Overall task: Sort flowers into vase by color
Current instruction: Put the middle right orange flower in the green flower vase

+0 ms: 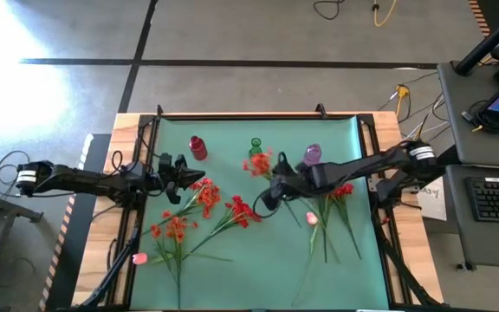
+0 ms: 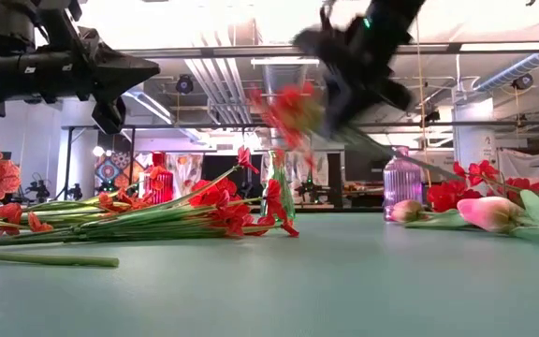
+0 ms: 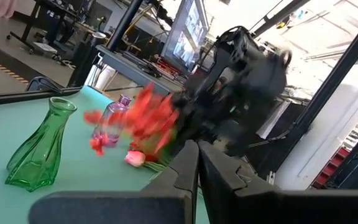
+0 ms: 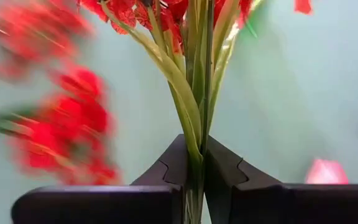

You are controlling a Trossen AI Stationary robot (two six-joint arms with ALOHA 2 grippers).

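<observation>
— Where do we stand on the green mat (image 1: 353,269)?

— We see both arms out over it. Three vases line its far edge: red vase (image 1: 198,148), green vase (image 1: 255,146), purple vase (image 1: 313,155). Red and orange-red flowers (image 1: 199,212) lie loose toward the left side, and a pink bud (image 1: 139,257) sits near the front-left corner.

— And our right gripper (image 1: 273,194)?

— It is lifted over the middle of the mat, fingers (image 4: 224,167) clamped on the green stems of an orange-red flower spray (image 1: 259,163), whose blossoms hang just beside the green vase. We judge this to be the carry step toward a vase.

— What next?

— We'd need the stem ends tipped down over a narrow vase mouth; which vase suits this colour we can't tell yet.

— The left gripper (image 1: 184,182)?

— It hovers above the loose flowers with its fingers together, holding nothing.
</observation>
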